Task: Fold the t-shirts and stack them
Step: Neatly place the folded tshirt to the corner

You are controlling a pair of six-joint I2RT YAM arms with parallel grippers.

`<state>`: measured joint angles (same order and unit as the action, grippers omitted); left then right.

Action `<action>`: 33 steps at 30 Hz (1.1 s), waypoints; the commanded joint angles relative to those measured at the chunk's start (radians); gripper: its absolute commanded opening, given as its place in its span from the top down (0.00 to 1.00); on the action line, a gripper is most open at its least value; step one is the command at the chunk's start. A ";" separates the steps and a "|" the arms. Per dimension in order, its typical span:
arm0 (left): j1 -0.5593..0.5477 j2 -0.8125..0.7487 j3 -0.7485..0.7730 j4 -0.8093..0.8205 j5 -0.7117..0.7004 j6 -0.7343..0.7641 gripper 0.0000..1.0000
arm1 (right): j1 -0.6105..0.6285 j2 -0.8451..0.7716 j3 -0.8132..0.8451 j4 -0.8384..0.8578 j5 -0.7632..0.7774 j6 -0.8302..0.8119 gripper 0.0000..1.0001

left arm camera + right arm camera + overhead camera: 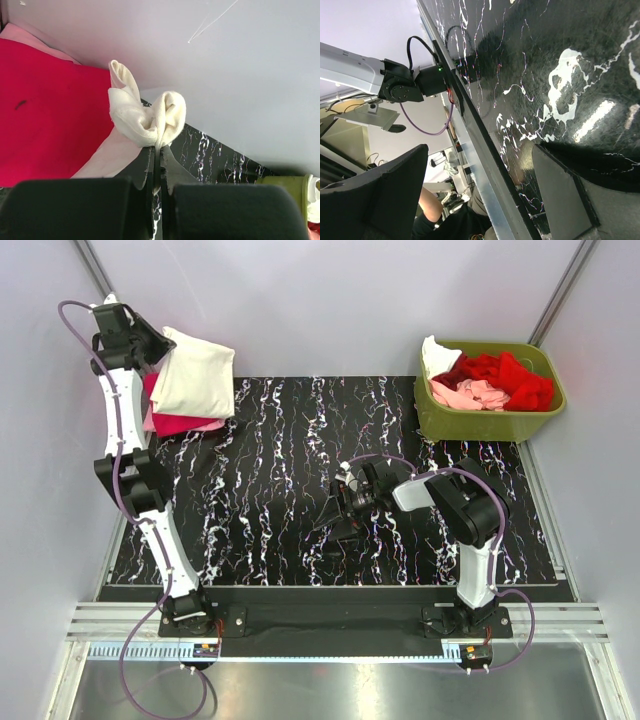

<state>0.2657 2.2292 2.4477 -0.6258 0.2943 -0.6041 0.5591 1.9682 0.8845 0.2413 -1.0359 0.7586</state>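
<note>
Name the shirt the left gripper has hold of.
The cream tee, on top at far left; the left gripper pinches its edge. The magenta tee lies under it.

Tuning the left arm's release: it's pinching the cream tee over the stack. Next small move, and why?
Probably open the left gripper and let the cream tee go. Its jaws are shut on a bunched edge, and the tee lies folded on the magenta tee and pink tee in the far-left corner. The right gripper is open over the mat, holding nothing.
</note>
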 commanded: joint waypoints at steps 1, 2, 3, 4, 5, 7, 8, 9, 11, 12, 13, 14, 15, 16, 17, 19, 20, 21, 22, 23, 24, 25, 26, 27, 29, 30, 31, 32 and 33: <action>0.001 -0.062 0.060 0.123 0.016 -0.011 1.00 | 0.001 0.023 0.025 0.013 0.005 -0.008 0.07; 0.003 -0.063 0.060 0.126 0.009 -0.007 1.00 | 0.001 0.026 0.027 0.013 0.004 -0.007 0.07; 0.004 -0.062 0.060 0.127 0.008 -0.008 1.00 | 0.001 0.027 0.027 0.013 0.004 -0.005 0.07; 0.007 -0.057 0.060 0.129 0.009 -0.013 1.00 | 0.002 0.027 0.027 0.013 0.004 -0.007 0.07; 0.012 -0.052 0.060 0.129 0.014 -0.019 1.00 | 0.001 0.026 0.027 0.013 0.004 -0.007 0.07; 0.015 -0.030 0.053 0.132 0.029 -0.023 1.00 | 0.001 0.027 0.027 0.013 0.004 -0.005 0.07; 0.017 -0.022 0.048 0.136 0.037 -0.025 1.00 | 0.001 0.027 0.027 0.013 0.004 -0.007 0.07; 0.017 -0.005 0.030 0.158 0.052 -0.026 1.00 | 0.001 0.029 0.027 0.013 0.002 -0.004 0.07; 0.015 0.009 0.011 0.187 0.069 -0.031 0.99 | 0.001 0.031 0.028 0.012 0.002 -0.005 0.07; 0.015 0.027 -0.001 0.216 0.072 -0.031 0.99 | 0.001 0.031 0.028 0.012 0.002 -0.005 0.07; 0.015 0.036 -0.004 0.231 0.071 -0.033 0.99 | 0.001 0.031 0.028 0.012 0.002 -0.005 0.07; 0.018 0.046 -0.009 0.247 0.066 -0.039 0.99 | 0.001 0.032 0.030 0.012 0.002 -0.002 0.07; 0.021 0.064 -0.009 0.274 0.057 -0.042 0.98 | 0.001 0.032 0.028 0.012 0.002 -0.004 0.07; 0.024 0.076 -0.009 0.291 0.054 -0.048 0.98 | -0.001 0.032 0.030 0.012 0.000 -0.002 0.06; 0.036 0.087 -0.010 0.310 0.052 -0.071 0.98 | 0.001 0.034 0.030 0.012 0.002 -0.002 0.06; 0.053 0.128 -0.018 0.362 0.055 -0.106 0.98 | 0.001 0.035 0.033 0.010 -0.001 -0.001 0.07; 0.067 0.160 -0.016 0.368 0.051 -0.126 0.98 | 0.001 0.038 0.034 0.012 -0.001 0.001 0.06; 0.075 0.173 -0.015 0.368 0.030 -0.132 0.98 | 0.001 0.038 0.034 0.012 -0.001 0.001 0.06; 0.081 0.184 -0.016 0.370 0.020 -0.134 0.98 | -0.001 0.038 0.034 0.013 -0.001 0.004 0.06; 0.093 0.191 -0.019 0.371 0.010 -0.126 0.99 | 0.001 0.038 0.033 0.013 -0.001 0.004 0.06; 0.096 0.201 -0.033 0.383 -0.015 -0.117 0.98 | 0.001 0.040 0.033 0.013 -0.001 0.005 0.06; 0.101 0.205 -0.038 0.383 -0.029 -0.108 0.97 | 0.001 0.041 0.036 0.013 -0.001 0.005 0.06; 0.109 0.214 -0.041 0.385 -0.038 -0.093 0.97 | 0.001 0.044 0.036 0.013 -0.003 0.007 0.06; 0.110 0.219 -0.047 0.394 -0.050 -0.086 0.96 | -0.001 0.046 0.037 0.016 -0.006 0.008 0.06; 0.118 0.234 -0.046 0.391 -0.070 -0.060 0.93 | 0.001 0.057 0.044 0.018 -0.012 0.013 0.06; 0.119 0.240 -0.047 0.390 -0.086 -0.056 0.92 | -0.001 0.060 0.047 0.018 -0.013 0.013 0.05; 0.122 0.245 -0.049 0.390 -0.092 -0.053 0.91 | -0.001 0.061 0.048 0.018 -0.019 0.015 0.06; 0.128 0.254 -0.050 0.390 -0.099 -0.046 0.88 | -0.001 0.064 0.048 0.018 -0.021 0.018 0.05; 0.129 0.262 -0.050 0.391 -0.116 -0.045 0.84 | -0.002 0.064 0.050 0.019 -0.023 0.016 0.05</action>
<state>0.3878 2.4870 2.3928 -0.3237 0.2447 -0.6632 0.5591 2.0014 0.9165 0.2573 -1.0618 0.7681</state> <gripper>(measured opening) 0.136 0.939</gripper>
